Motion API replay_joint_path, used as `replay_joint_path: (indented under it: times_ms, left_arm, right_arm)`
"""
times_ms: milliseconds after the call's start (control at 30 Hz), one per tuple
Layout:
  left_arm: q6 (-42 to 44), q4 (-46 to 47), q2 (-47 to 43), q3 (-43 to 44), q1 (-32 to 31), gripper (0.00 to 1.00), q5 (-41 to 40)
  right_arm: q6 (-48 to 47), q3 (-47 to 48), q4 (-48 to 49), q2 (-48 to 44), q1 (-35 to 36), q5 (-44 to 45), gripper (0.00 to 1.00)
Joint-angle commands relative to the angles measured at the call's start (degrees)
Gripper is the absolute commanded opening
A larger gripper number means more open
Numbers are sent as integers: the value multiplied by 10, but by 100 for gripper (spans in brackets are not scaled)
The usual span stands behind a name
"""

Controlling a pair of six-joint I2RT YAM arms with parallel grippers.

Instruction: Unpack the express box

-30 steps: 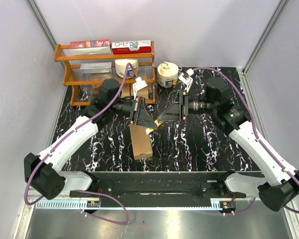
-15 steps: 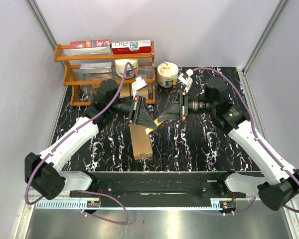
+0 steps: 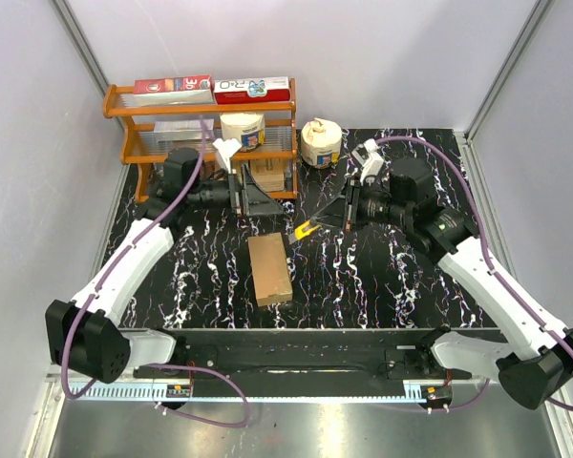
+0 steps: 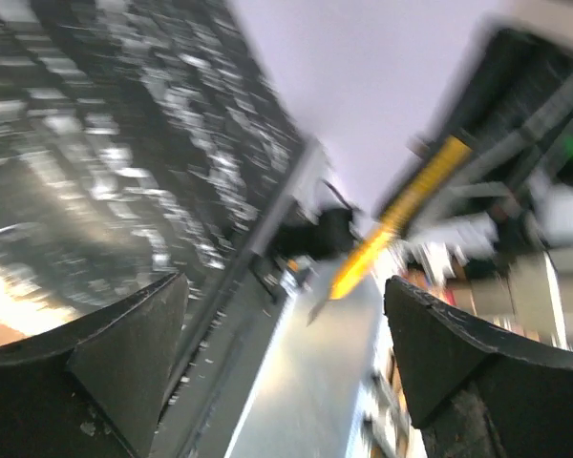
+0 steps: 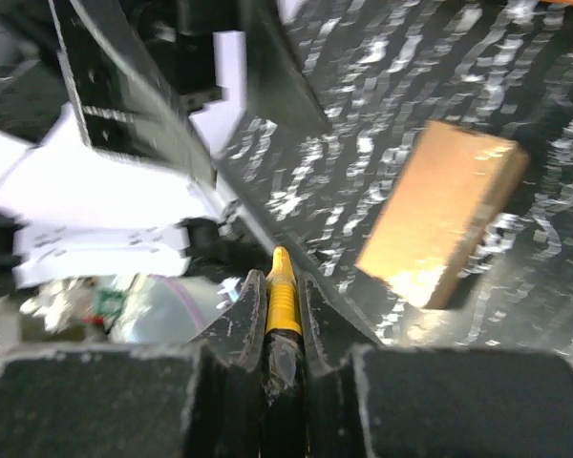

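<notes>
Cardboard box (image 3: 269, 270) lies flat mid-table between the arms. It looks stiff, light and apt to slide, so pin one end. Left gripper (image 3: 260, 197) gapes wide, empty. Right gripper (image 5: 282, 329) pinches a yellow cutter (image 3: 306, 229).

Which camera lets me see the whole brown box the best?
The top external view: the express box lies whole and sharp on the table. The right wrist view shows it blurred. The left wrist view gives only a doubtful tan smear.
</notes>
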Motion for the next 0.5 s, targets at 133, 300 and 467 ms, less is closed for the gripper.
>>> replay_joint_path:
  times_ms: [133,300,467]
  left_arm:
    - [64,-293,36,-44,38,85,-409]
    - [24,-225,33,-133,38,84,-413]
    - [15,-180,18,-191,36,85,-440]
  right_arm:
    - [-37,-90,38,-23,73,328,0]
    - [-15,-101,48,29,159,482,0]
    - [1,-132,107,52,189,562,0]
